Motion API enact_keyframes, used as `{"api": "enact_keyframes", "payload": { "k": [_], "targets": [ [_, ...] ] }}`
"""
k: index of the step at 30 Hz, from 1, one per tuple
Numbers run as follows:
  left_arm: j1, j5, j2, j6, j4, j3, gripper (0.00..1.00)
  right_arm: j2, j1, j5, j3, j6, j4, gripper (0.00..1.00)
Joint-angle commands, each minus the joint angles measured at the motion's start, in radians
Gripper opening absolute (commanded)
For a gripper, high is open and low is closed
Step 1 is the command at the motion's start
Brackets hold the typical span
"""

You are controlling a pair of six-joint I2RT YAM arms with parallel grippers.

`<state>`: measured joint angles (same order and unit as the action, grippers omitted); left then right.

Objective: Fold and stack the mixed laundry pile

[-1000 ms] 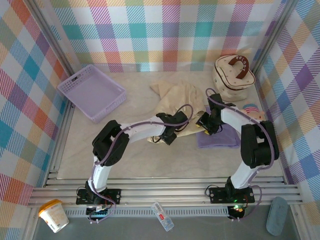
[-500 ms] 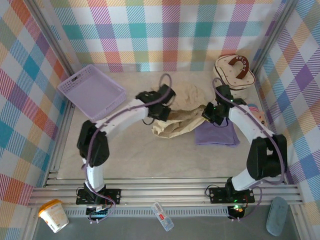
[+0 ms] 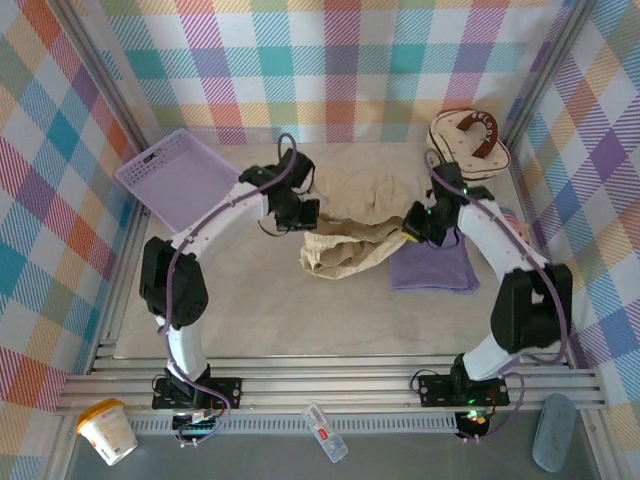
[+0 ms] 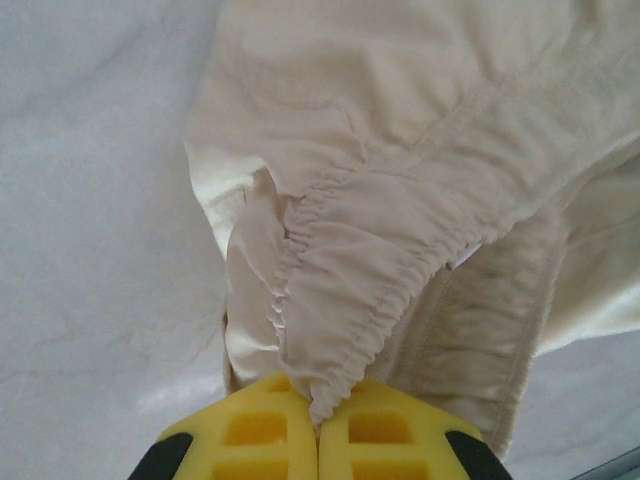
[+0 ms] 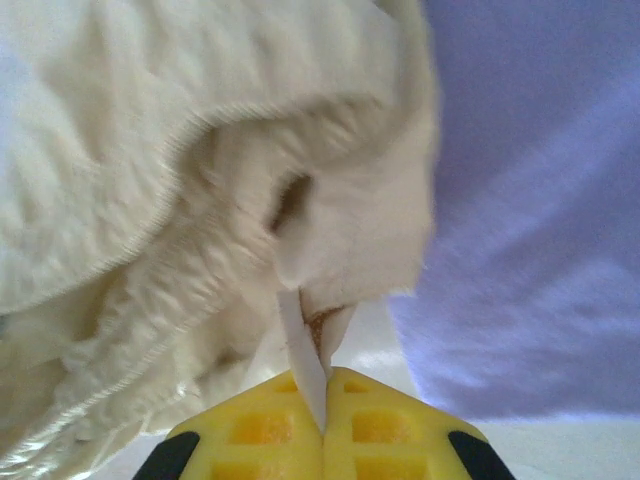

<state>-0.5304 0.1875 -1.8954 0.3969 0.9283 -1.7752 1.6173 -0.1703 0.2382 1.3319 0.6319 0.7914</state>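
Observation:
The beige-cream garment [image 3: 350, 250] hangs stretched between my two grippers at mid-table, with more of its cloth bunched behind [image 3: 365, 190]. My left gripper [image 3: 305, 215] is shut on its gathered elastic hem; in the left wrist view the yellow fingers [image 4: 260, 440] of that gripper [image 4: 318, 425] pinch the garment [image 4: 380, 150]. My right gripper [image 3: 412, 228] is shut on the garment's other end, where the right gripper [image 5: 323, 405] clamps a white tag and the edge of the cloth [image 5: 200, 150]. The lavender T-shirt [image 3: 435, 268] lies folded flat, just right of the garment [image 5: 530, 220].
A lavender perforated basket [image 3: 180, 182] stands at the back left, close to my left arm. A cream round case with a brown handle [image 3: 468, 140] sits in the back right corner. Checked walls close in the table on three sides.
Both grippers have shut on the beige garment. The left one has carried its end back and to the left, the right one slightly back, pulling the cloth out between them.

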Motion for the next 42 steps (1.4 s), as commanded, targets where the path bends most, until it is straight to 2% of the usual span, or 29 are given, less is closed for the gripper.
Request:
{"api": "enact_keyframes", "payload": {
  "k": [1,3,6,8,10,11,13,17,19,20,21,22,23,24,25,26,27,31,33,37,40,42],
  "targets": [
    [0.091,0.138,-0.106,0.131,-0.034,-0.245,0.00,0.146,0.032,0.150,0.309,-0.056,-0.028,0.00],
    [0.156,0.207,-0.185,0.262,-0.095,-0.422,0.00,0.224,0.046,0.173,0.537,-0.056,0.007,0.00],
    [0.245,0.326,-0.276,0.458,-0.247,-0.676,0.00,0.270,0.075,0.224,0.790,-0.060,-0.001,0.00],
    [0.287,0.303,-0.293,0.466,-0.259,-0.810,0.00,0.241,0.099,0.249,0.847,-0.078,-0.031,0.00],
    [0.319,0.218,-0.238,0.400,-0.206,-0.804,0.00,0.157,0.118,0.233,0.784,-0.110,-0.079,0.00],
    [0.327,0.188,-0.189,0.369,-0.193,-0.734,0.00,0.111,0.123,0.220,0.721,-0.118,-0.103,0.00],
    [0.341,0.154,-0.029,0.358,-0.278,-0.402,0.00,0.002,0.135,0.223,0.518,-0.124,-0.169,0.00],
    [0.351,0.096,0.300,0.522,-0.569,0.385,0.00,-0.160,0.138,0.230,0.100,-0.102,-0.229,0.00],
    [0.348,0.033,0.434,0.576,-0.580,0.676,0.00,-0.216,0.138,0.246,-0.113,-0.051,-0.247,0.00],
    [0.345,0.023,0.485,0.589,-0.572,0.769,0.00,-0.237,0.138,0.266,-0.198,-0.024,-0.269,0.00],
    [0.336,0.011,0.540,0.591,-0.546,0.851,0.05,-0.258,0.136,0.287,-0.303,0.008,-0.295,0.00],
    [0.319,-0.011,0.591,0.582,-0.507,0.911,0.26,-0.275,0.136,0.303,-0.391,0.034,-0.315,0.00],
    [0.303,-0.025,0.627,0.573,-0.456,0.944,0.58,-0.284,0.136,0.306,-0.450,0.039,-0.317,0.00],
    [0.290,-0.040,0.660,0.567,-0.396,0.965,0.80,-0.291,0.136,0.287,-0.498,0.033,-0.294,0.05],
    [0.279,-0.050,0.684,0.559,-0.343,0.973,0.96,-0.295,0.135,0.253,-0.523,0.018,-0.255,0.19],
    [0.274,-0.056,0.699,0.545,-0.314,0.973,1.00,-0.295,0.136,0.216,-0.529,0.002,-0.217,0.33],
    [0.271,-0.064,0.713,0.530,-0.290,0.963,1.00,-0.295,0.136,0.181,-0.525,-0.017,-0.192,0.42],
    [0.251,-0.087,0.690,0.468,-0.297,0.862,0.97,-0.266,0.135,0.174,-0.431,-0.046,-0.181,0.46],
    [0.230,-0.090,0.631,0.427,-0.298,0.795,0.94,-0.226,0.135,0.184,-0.377,-0.040,-0.182,0.46],
    [0.173,-0.081,0.494,0.379,-0.355,0.708,0.77,-0.151,0.089,0.163,-0.310,-0.006,-0.208,0.44],
    [0.139,-0.169,0.409,0.318,-0.351,0.653,0.66,-0.112,0.016,0.131,-0.279,0.031,-0.229,0.43],
    [0.136,-0.232,0.363,0.295,-0.347,0.641,0.67,-0.081,-0.045,0.098,-0.247,0.041,-0.219,0.43]
  ]
}}
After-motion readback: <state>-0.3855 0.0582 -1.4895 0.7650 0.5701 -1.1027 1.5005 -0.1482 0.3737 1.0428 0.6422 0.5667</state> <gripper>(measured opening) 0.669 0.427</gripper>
